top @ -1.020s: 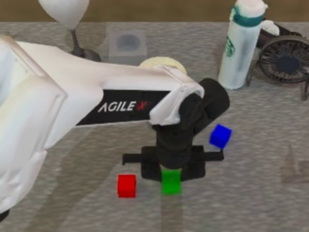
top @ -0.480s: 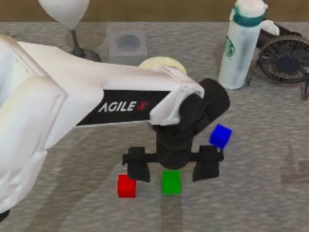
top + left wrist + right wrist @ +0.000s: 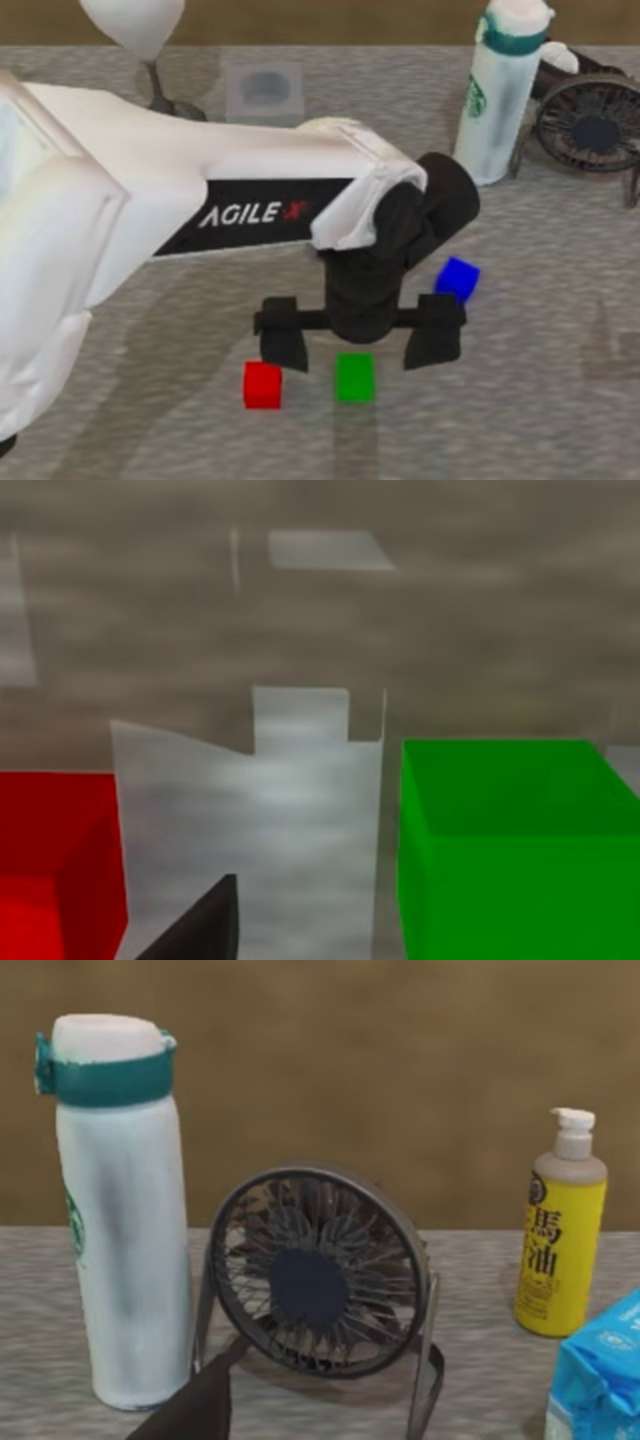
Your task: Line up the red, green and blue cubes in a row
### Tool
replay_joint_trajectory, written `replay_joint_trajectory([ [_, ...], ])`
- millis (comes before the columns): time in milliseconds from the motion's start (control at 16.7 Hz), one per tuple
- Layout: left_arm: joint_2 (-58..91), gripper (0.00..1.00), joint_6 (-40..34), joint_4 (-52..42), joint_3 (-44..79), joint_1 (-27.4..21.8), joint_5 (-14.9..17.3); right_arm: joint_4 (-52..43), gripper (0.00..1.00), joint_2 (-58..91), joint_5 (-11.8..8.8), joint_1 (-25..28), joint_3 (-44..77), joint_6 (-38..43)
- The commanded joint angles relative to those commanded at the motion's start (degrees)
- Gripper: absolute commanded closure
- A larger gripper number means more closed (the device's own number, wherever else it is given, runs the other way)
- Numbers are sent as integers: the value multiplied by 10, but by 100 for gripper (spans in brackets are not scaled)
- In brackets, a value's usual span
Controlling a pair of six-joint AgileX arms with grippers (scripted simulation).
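The red cube [image 3: 262,384] and the green cube [image 3: 354,377] rest on the table side by side with a gap between them. Just behind the green cube, my left gripper [image 3: 358,345] hangs open, its fingers [image 3: 283,345] spread wide and holding nothing. The blue cube [image 3: 458,277] sits farther back and to the right, partly behind the gripper's right finger. The left wrist view shows the red cube [image 3: 55,860] and green cube [image 3: 515,845] close up. My right gripper [image 3: 320,1432] is out of the top view, parked facing the fan and open, with one finger [image 3: 200,1405] showing.
Along the back stand a translucent grey block [image 3: 264,88], a cream bowl [image 3: 325,124] mostly under my left arm, a white bottle with a teal band [image 3: 497,95], a small fan [image 3: 590,120] and a white lamp [image 3: 140,30]. A yellow pump bottle [image 3: 560,1250] stands beyond the fan.
My left gripper has let go of the green cube, spread its fingers and drawn back a little. The green cube stays on the table beside the red one.
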Motion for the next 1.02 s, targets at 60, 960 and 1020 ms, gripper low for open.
replay_joint_trajectory([
  [60,-6,0,-1,-19,12,1,0,0,0,0,0,0,0,0],
  [960,-124,0,18,-55,0,50,-6,-57,0,89,-3,28,88,-27],
  [1020,-157,0,27,-35,-28,67,-7,-77,0,123,-3,37,120,-37],
])
